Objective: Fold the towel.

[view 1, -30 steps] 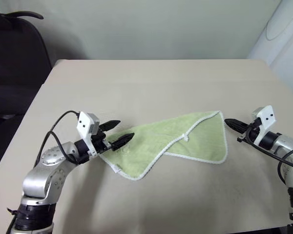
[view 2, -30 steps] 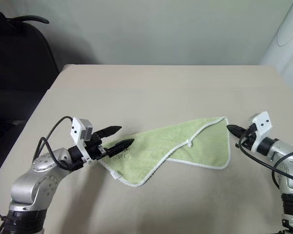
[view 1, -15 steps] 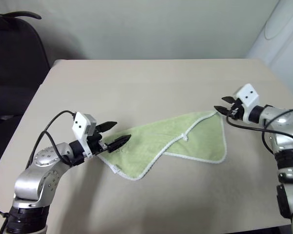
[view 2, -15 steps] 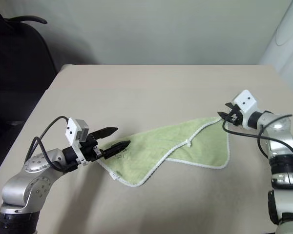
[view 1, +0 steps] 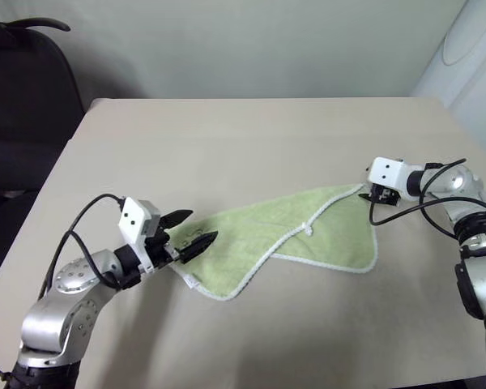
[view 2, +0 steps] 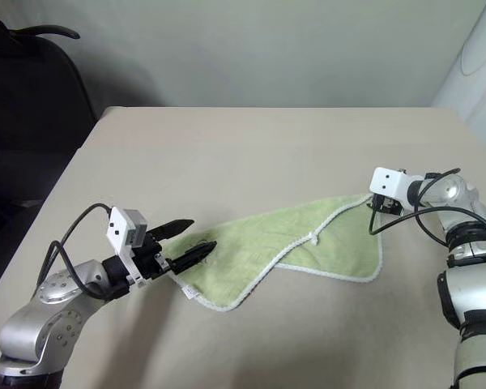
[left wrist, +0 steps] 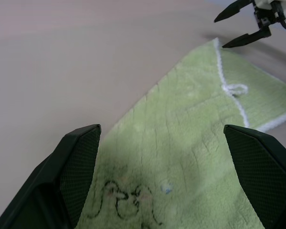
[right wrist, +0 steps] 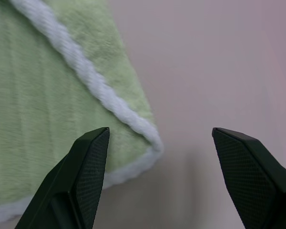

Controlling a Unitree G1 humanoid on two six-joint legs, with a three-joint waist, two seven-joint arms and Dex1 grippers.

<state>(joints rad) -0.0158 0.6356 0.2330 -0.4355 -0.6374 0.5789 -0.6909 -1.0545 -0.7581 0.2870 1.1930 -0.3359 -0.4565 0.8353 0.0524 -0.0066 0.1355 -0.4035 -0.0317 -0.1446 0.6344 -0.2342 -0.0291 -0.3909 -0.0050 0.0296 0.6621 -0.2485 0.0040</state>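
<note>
A pale beige table carries everything, its far edge set just short of a plain light wall. A dark chair stands beyond the table's far left corner, and a white rounded object rises past the far right corner. The towel lies near the middle of the table towards the near edge, light green with white edging, one layer folded over another, with a small white loop on the folded edge and a dark stitched motif at its left end. The left gripper hovers with its fingers wide apart over that left end. The right gripper has its fingers spread over the towel's far right corner, gripping nothing.
</note>
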